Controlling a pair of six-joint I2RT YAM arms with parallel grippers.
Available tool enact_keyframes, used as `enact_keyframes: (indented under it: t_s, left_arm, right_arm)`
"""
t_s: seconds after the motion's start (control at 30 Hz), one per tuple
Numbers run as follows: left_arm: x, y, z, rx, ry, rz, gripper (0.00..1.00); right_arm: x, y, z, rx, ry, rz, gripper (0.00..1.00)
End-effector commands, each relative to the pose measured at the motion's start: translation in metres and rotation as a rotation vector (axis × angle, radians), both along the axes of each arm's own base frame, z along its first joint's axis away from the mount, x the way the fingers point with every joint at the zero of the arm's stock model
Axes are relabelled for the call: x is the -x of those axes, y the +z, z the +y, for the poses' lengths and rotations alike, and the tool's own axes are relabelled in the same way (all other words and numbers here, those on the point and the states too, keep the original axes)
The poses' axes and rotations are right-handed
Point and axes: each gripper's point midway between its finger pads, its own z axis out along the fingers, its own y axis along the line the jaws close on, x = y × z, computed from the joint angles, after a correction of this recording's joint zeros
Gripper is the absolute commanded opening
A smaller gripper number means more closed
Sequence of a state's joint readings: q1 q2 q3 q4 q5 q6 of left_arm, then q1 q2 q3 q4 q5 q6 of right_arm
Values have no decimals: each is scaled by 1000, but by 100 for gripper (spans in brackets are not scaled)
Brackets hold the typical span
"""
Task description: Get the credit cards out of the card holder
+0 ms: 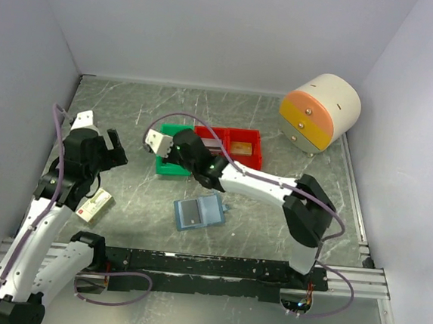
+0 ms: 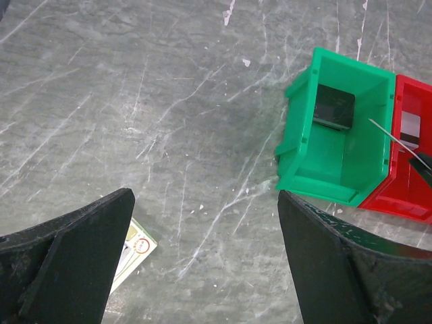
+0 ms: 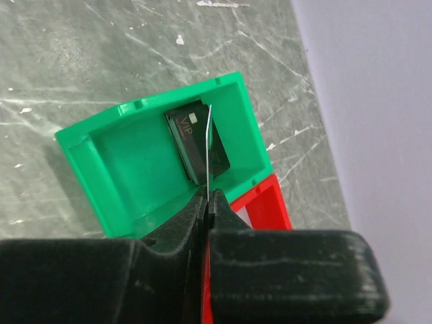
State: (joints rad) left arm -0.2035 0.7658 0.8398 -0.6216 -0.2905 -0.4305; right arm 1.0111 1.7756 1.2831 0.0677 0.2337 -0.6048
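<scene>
Jaws of the left gripper (image 2: 204, 202) stand wide apart with nothing between them. It hangs above bare table (image 2: 135, 101), probably parked clear while the other arm works. A box (image 2: 135, 248), cream and red, pokes out past its left finger and is no part of the job.

Next comes the green bin (image 3: 135, 155). Above it the right gripper (image 3: 208, 197) is pinched tight on the held card (image 3: 210, 145), gripped by one end so it stands edge-on over the bin. That looks like the drop spot, since a dark card (image 3: 189, 135) already sits inside.

Right of that and nearer the arms, the holder (image 1: 198, 211) lies unfolded and flat on the table, well apart from both grippers. Open that way, its pockets can be reached from above. A grey panel shows on its left half, and I cannot tell whether it is another card. The red bin (image 2: 405, 169) stands against the green one's right side.

The right wrist view alone shows the pinch and the lettering on the dark card. The left wrist view gives the held card as a thin pale line crossing the seam between the bins. Only the top view shows the holder.
</scene>
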Motion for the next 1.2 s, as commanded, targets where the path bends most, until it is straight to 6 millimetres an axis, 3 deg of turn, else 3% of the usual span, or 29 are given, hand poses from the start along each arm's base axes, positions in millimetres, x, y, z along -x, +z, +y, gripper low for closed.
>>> enact_keyframes:
  t_s: [0.0,0.53,0.97,1.17]
  left_arm:
    - [0,4,9,-8,44,-30,100]
    - [-1,-7,7,-10,45,35,100]
    - [-2,-9,5,-10,35,47,99]
    - [0,-7,11,-19,70,41,100]
  right_arm:
    - [-16,-16,12,107,79,32,0]
    - [-66,-80,16,265,-2,27,0]
    - [-102,-87,10,348,-57,-74,0]
    - [-107,-92,13,355,-15,-78,0]
